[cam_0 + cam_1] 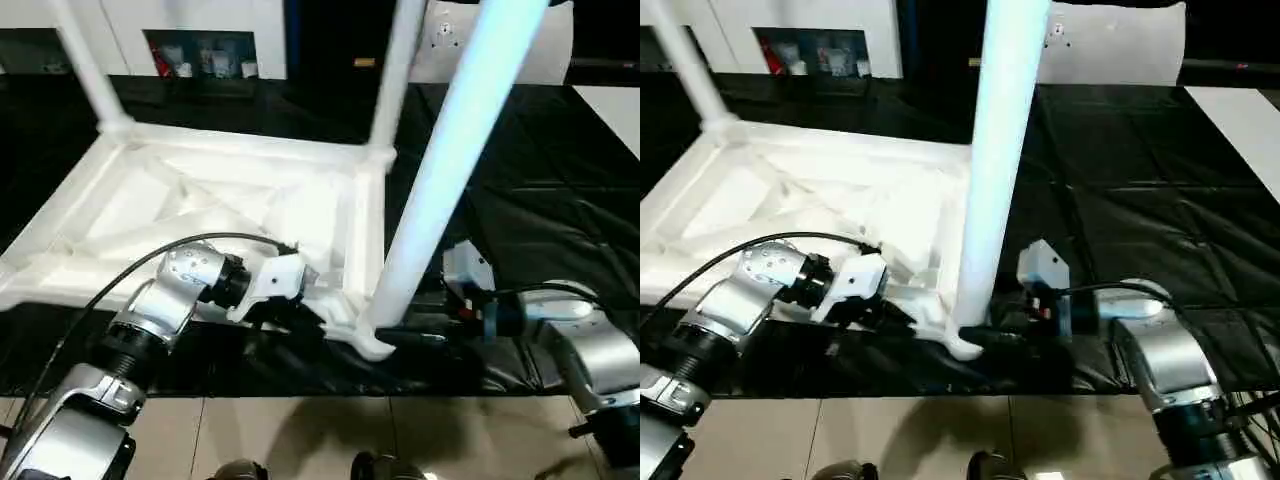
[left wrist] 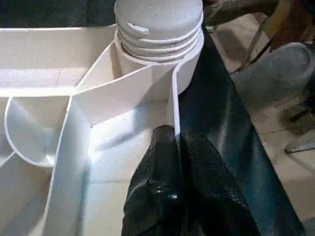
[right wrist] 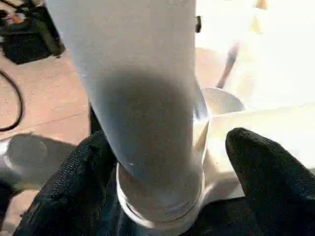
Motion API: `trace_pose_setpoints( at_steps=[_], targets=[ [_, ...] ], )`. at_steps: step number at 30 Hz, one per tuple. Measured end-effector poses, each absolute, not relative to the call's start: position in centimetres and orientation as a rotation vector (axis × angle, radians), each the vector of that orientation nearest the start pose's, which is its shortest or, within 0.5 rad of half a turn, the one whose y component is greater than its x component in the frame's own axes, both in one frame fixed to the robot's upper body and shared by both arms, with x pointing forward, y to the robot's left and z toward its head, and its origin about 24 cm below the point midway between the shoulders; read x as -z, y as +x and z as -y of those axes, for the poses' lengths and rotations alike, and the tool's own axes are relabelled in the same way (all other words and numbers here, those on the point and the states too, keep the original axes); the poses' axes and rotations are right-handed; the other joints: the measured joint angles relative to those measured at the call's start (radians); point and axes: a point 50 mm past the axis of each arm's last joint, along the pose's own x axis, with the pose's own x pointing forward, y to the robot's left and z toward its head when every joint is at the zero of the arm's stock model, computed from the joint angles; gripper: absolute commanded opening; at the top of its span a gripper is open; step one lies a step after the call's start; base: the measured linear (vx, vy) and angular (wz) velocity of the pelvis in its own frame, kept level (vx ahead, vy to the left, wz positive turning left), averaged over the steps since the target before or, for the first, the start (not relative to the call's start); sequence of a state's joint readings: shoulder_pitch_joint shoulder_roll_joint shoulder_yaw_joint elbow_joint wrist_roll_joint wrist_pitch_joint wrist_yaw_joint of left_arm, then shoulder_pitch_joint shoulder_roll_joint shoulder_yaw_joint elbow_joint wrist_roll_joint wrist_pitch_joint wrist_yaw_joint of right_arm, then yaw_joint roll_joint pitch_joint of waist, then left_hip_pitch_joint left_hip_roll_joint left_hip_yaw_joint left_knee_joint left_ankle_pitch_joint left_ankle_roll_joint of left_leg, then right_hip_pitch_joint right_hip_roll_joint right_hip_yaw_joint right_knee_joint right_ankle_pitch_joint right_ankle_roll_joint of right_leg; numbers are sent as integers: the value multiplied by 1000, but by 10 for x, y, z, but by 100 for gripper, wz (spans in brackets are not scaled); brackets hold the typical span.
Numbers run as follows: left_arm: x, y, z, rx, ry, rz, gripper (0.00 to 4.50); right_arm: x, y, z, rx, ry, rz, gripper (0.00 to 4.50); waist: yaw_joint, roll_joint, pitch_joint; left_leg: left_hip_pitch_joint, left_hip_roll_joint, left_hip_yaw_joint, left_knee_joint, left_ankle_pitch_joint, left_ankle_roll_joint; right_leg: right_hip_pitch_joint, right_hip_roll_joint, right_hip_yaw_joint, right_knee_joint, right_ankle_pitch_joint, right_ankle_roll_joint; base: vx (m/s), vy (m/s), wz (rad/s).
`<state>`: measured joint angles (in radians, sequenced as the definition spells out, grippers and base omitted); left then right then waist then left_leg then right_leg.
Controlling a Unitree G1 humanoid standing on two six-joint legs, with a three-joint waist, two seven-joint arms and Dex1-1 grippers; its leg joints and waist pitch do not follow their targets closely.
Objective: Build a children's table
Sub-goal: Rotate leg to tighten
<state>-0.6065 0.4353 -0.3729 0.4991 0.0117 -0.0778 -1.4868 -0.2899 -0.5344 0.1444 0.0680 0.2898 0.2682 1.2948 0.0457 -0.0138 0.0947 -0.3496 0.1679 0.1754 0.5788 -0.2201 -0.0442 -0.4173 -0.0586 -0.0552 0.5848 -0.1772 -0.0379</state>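
**Leg standing in near corner socket, fingers at its base on both sides**

The left fingers are seen closed together on the thin near side wall of the tabletop, one black finger on the inner face of the wall and the other on the outer, just short of the corner socket. The right fingers are spread apart, one on each side of the base of the near leg; whether they press on it cannot be told. The left gripper is found at the tabletop's near edge, beside the socket, and the right gripper lies low on the table at the other side of the same corner.

The near leg is stood upright in that socket, its long axis rising steeply and leaning slightly towards the robot's right at the top. It is a smooth, white, tapered tube; ridged thread rings are seen where it enters the round socket. The tabletop is laid upside down, its ribbed underside facing up, with thin white plastic walls crossing in diagonals and curves. Two further legs, the far left leg and the far right leg, are stood upright in the far corners.

The tabletop is carried by a table covered in creased black cloth, near the table's front edge. A tiled floor is seen below, and a white cabinet behind.
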Motion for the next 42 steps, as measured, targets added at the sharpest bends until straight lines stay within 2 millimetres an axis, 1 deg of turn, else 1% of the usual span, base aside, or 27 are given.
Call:
trace_pose_setpoints(
  at_steps=[2, 3, 4, 6, 9, 11, 14, 16, 18, 22, 25, 27, 29, 30, 32, 33, 35, 36, 38, 39, 41, 42],
  targets=[
    [-72, 300, -127, 1718, 606, -365, 0, -82, 263, 165, -1420, -173, -276, 346, 2, -2, 1, 0, 1, 0, 1, 0, 0, 0, 0, -1, 1, 0, 0, 0, 0, 0],
    [-72, 299, -128, 1729, 607, -366, 0, -82, 263, 165, -1438, -170, -279, 320, 3, -3, 2, 0, 1, 0, 1, 0, 0, 0, 0, -1, 1, 0, 0, 0, 0, 0],
    [-72, 299, -128, 1737, 610, -368, 0, -83, 263, 164, -1451, -171, -280, 311, 5, -3, 2, 0, 1, 0, 1, 0, 0, 0, 0, -1, 1, 0, 0, 0, 0, 0],
    [-73, 299, -128, 1751, 619, -368, 0, -85, 263, 163, -1479, -173, -275, 303, 8, -3, 2, 0, 2, 0, 2, 0, 0, 0, 0, -3, 2, 0, 0, 0, 0, 0],
    [-73, 298, -128, 1763, 630, -362, 0, -85, 263, 162, -1499, -167, -276, 268, 12, -4, 2, 0, 4, 0, 4, 0, 0, -1, 0, -5, 2, 0, 0, 0, 0, 0],
    [-74, 298, -129, 1768, 633, -364, 0, -85, 262, 160, -1518, -163, -279, 266, 12, -5, 3, 0, 4, 0, 5, 0, 0, -1, 0, -6, 4, 0, 0, 0, 0, 0],
    [-73, 298, -130, 1772, 636, -364, 0, -84, 261, 158, -1534, -158, -281, 226, 13, -6, 3, 0, 4, 0, 7, 0, 0, -1, 0, -6, 7, -1, -1, 0, 0, 0],
    [-73, 298, -130, 1772, 636, -364, 0, -84, 261, 158, -1537, -157, -282, 222, 13, -6, 4, 0, 5, 0, 7, 0, -1, 0, 0, -6, 7, -1, 0, 0, 0, 0],
    [-73, 298, -130, 1773, 636, -365, 0, -84, 261, 158, -1537, -156, -284, 201, 13, -7, 4, 0, 5, 0, 7, 1, -2, 0, 0, -6, 8, -1, 0, 0, 0, 0],
    [-73, 298, -130, 1772, 628, -370, 0, -83, 261, 158, -1534, -136, -297, 194, 13, -7, 4, 0, 5, 0, 7, 1, -2, 0, 0, -6, 8, -1, 0, 0, 0, 0],
    [-71, 300, -127, 1755, 596, -383, 0, -82, 258, 155, -1486, -102, -309, 193, 14, -7, 4, 0, 5, 0, 7, 1, -2, 2, 0, -6, 8, -1, 0, 0, 0, 0],
    [-69, 305, -126, 1670, 552, -409, 0, -78, 256, 154, -1367, -61, -305, 193, 12, -7, 4, 3, 6, 0, 6, 4, -7, 6, -1, -7, 9, -2, 1, 0, 0, 0],
    [-69, 311, -126, 1585, 533, -429, 0, -75, 261, 151, -1255, -47, -290, 193, 6, -7, 4, 10, 6, 0, 5, 3, -17, 11, -1, -7, 8, -4, 5, -27, -2, 0],
    [-67, 314, -125, 1536, 507, -447, 0, -73, 264, 148, -1186, -50, -291, 193, -3, -6, 5, 17, 5, 0, 3, 3, -17, 17, -1, -8, 5, -5, 7, -85, 5, -5],
    [-64, 319, -119, 1442, 465, -458, 0, -71, 270, 145, -1038, -34, -287, 193, -19, -4, 4, 20, 5, -2, -4, 3, -17, 22, -2, -11, -9, -11, 15, -60, 18, -6],
    [-65, 321, -116, 1422, 462, -454, 0, -71, 273, 145, -1000, -32, -283, 192, -24, -5, 5, 19, 4, -2, -5, 3, -17, 22, -2, -13, -13, -12, 16, 0, 0, 0],
    [-64, 327, -107, 1325, 417, -452, 0, -70, 282, 140, -835, 2, -278, 191, -43, -4, 5, 17, 4, -5, -5, 3, -17, 23, -2, -16, -27, -12, 16, -60, 49, -14],
    [-63, 331, -99, 1257, 380, -451, 0, -70, 290, 136, -734, 21, -274, 191, -50, -3, 7, 17, 3, -5, -4, 3, -17, 24, -2, -16, -32, -14, 16, -82, 86, -20],
    [-62, 337, -85, 1161, 337, -447, 0, -72, 302, 132, -590, 36, -271, 191, -64, 2, 9, 17, 1, -6, -4, 3, -17, 25, -4, -18, -46, -15, 17, -44, 64, -10],
    [-63, 339, -77, 1120, 324, -448, 0, -73, 307, 130, -523, 34, -268, 191, -68, 3, 11, 16, -3, -6, -5, 3, -17, 24, -7, -18, -49, -16, 16, -35, 68, -5],
    [-62, 342, -67, 1050, 294, -450, 0, -74, 315, 125, -426, 43, -266, 191, -73, 6, 14, 18, -13, -5, -5, 3, -16, 24, -18, -18, -49, -16, 17, -32, 67, -5],
    [-63, 343, -64, 1024, 288, -445, 0, -75, 319, 123, -393, 44, -265, 191, -74, 7, 16, 17, -16, -5, -5, 3, -16, 23, -20, -18, -51, -16, 17, -19, 59, -6]
  ],
)
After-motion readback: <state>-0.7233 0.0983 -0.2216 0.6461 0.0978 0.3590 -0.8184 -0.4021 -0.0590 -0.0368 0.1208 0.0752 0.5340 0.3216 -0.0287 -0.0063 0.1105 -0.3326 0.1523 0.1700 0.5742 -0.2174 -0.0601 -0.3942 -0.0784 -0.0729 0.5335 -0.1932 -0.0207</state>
